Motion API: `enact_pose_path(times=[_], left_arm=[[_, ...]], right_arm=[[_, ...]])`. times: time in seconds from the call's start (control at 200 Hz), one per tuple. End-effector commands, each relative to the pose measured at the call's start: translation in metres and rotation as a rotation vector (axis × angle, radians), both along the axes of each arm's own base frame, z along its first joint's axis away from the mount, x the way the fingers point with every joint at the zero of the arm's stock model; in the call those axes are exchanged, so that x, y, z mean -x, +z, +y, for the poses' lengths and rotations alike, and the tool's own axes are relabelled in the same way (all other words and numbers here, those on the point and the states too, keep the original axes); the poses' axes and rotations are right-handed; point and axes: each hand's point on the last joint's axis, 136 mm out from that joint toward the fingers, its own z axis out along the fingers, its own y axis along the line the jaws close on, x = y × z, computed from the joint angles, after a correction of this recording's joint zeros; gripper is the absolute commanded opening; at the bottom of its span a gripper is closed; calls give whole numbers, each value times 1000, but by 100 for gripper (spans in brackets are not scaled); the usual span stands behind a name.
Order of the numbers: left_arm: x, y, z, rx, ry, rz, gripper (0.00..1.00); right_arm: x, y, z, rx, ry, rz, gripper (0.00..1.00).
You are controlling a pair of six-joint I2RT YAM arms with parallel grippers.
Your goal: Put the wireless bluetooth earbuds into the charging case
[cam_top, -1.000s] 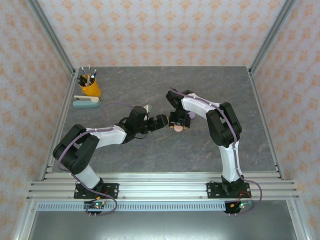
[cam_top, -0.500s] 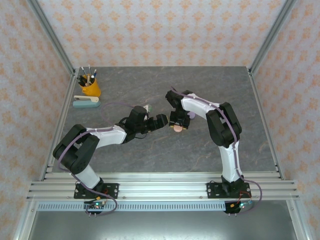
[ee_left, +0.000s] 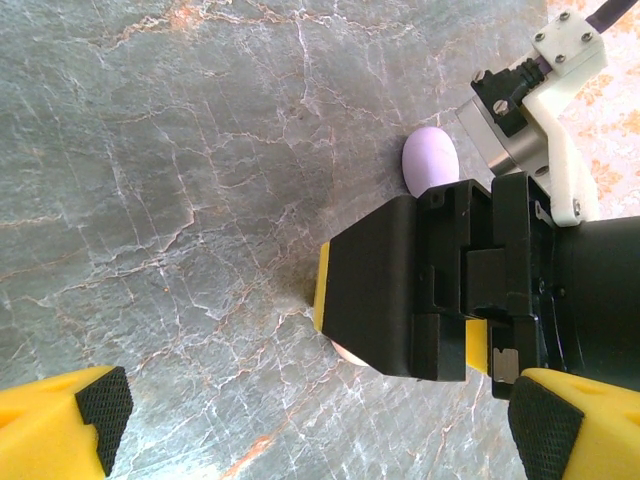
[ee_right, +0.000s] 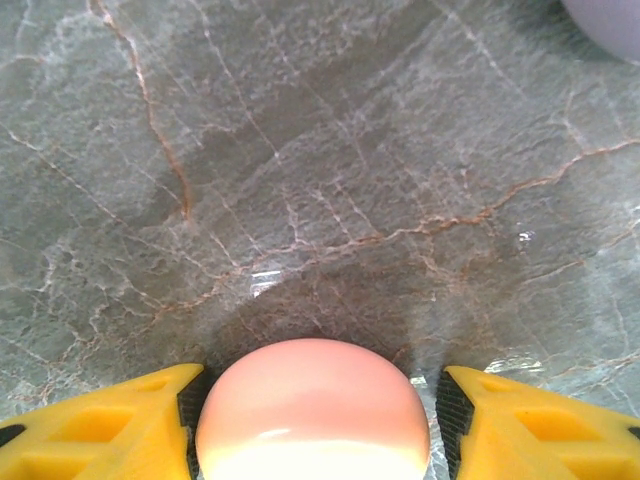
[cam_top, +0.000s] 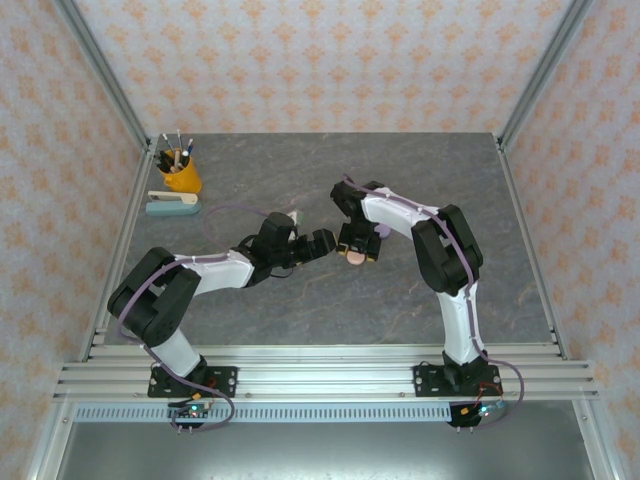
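Veined marble (ee_right: pixel 300 150), left tool (ee_left: pixel 320 420) spread wide, right tool (ee_right: pixel 318 402) flanking pink dome (ee_right: pixel 312 385), grip unclear

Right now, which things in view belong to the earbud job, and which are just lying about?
Job:
- pink round case, between the fingers of the right gripper
- purple round case, close by

Lying about:
- orange pen cup
- stapler-like object just in front of it

One pink case (ee_right: pixel 312 408), one purple case (ee_left: pixel 430 160), one pen cup (cam_top: pixel 181 178), two robot arms (cam_top: pixel 215 268) (cam_top: pixel 432 235)
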Motion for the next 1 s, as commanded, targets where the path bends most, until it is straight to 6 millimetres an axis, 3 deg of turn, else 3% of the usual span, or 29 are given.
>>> enact_pose_path(times=[0.0, 0.996], left_arm=[[-7, 7, -6, 11, 13, -26, 99], [-7, 5, -7, 9, 13, -22, 99]], right_arm=[[25, 1, -12, 62, 32, 76, 62], [35, 0, -10, 65, 98, 79, 59]])
